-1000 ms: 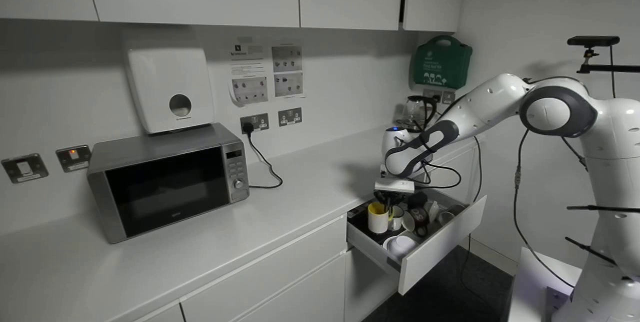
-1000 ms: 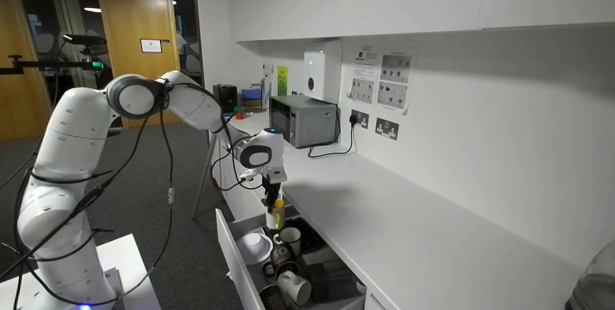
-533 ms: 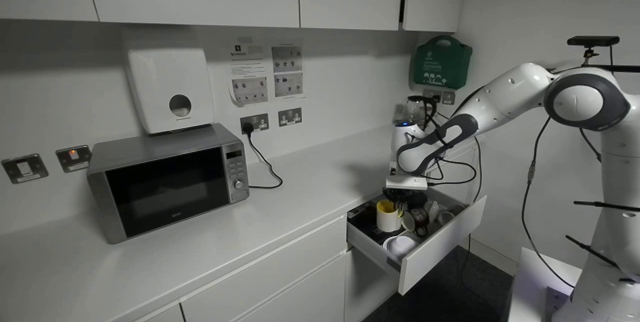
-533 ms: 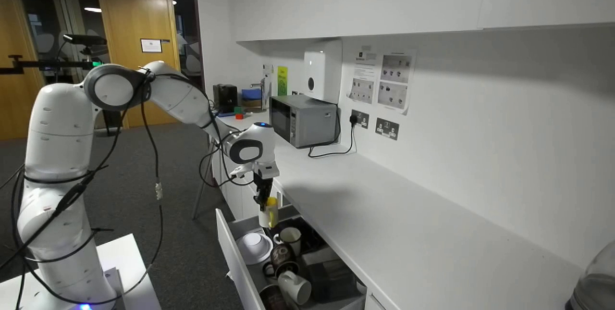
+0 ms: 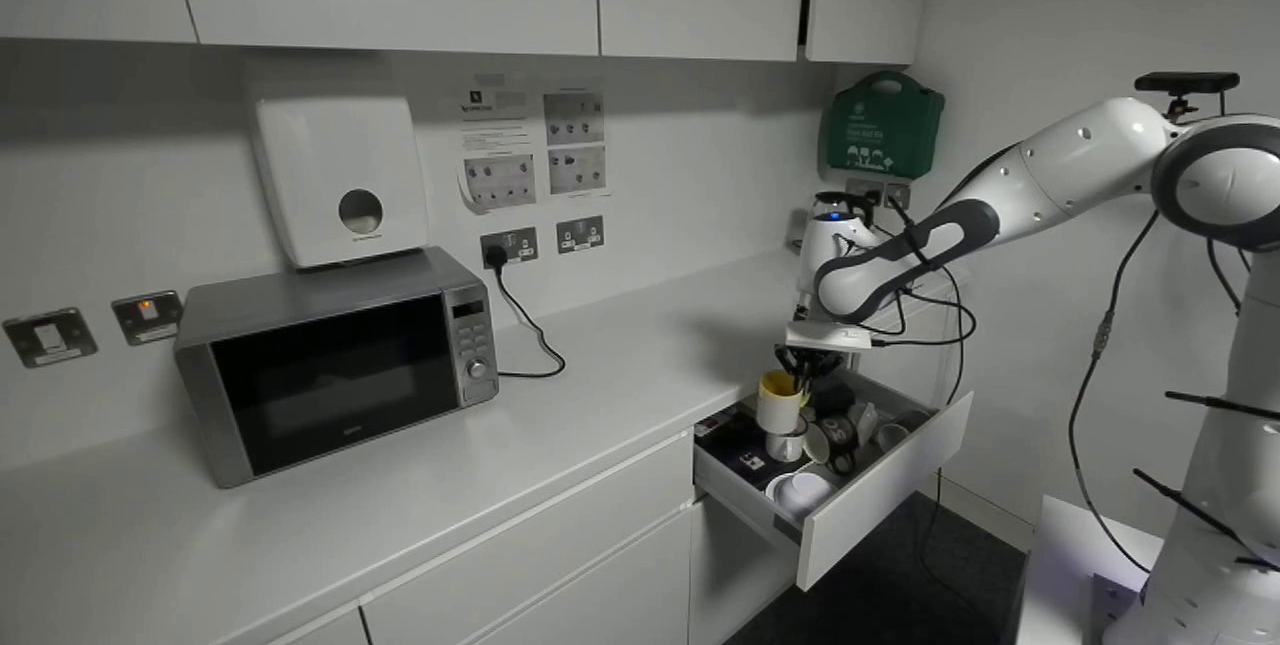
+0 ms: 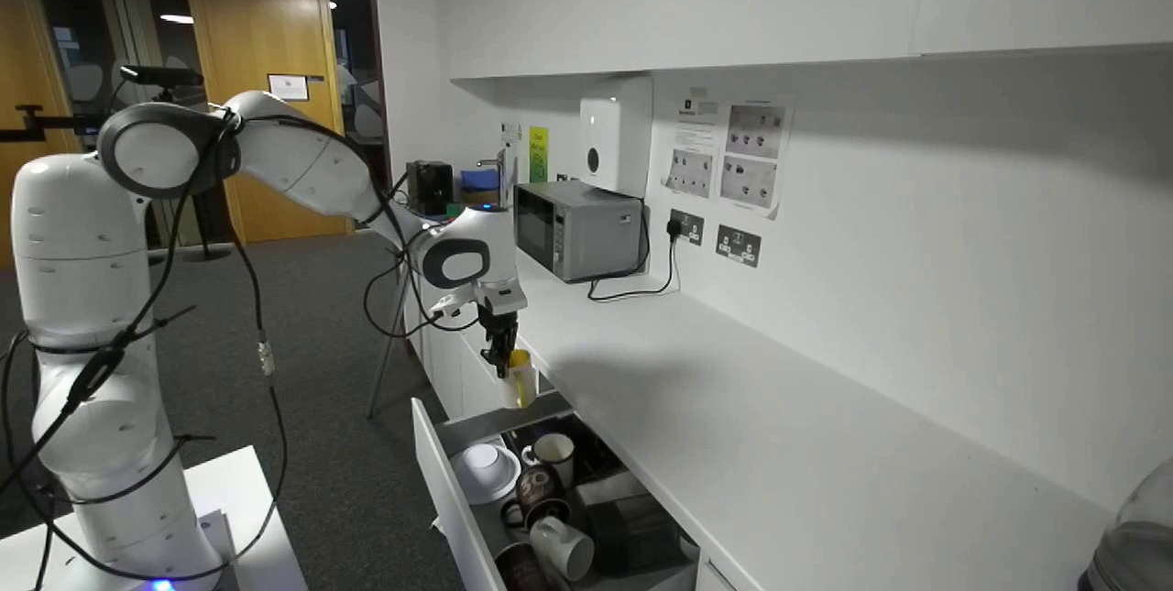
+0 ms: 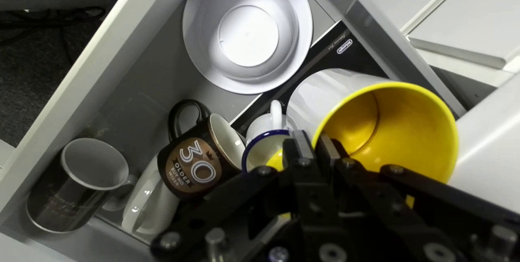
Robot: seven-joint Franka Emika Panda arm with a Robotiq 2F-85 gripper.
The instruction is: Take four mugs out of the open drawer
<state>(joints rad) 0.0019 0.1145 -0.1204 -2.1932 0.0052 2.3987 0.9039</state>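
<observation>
The end effector [image 7: 313, 142] is drawn nearly together on the wall of the yellow-lined mug [image 7: 384, 115], holding it above the drawer [image 5: 885, 495]. Inside the drawer are 4 others: a blue-rimmed mug [image 7: 261, 143], a dark mug marked 30 [image 7: 199, 166], a white mug [image 6: 562, 549] and a white-rimmed dark mug [image 7: 61, 197]. A microwave [image 5: 335, 385] stands well apart from the drawer.

Mugs [image 7: 195, 168] lie in the drawer [image 5: 885, 490] below the counter [image 5: 600, 375] that bears the microwave [image 5: 340, 375]

Close at the gripper [image 7: 312, 140], the wrist view looks down; both exterior views share it from farther, opposite sides.
</observation>
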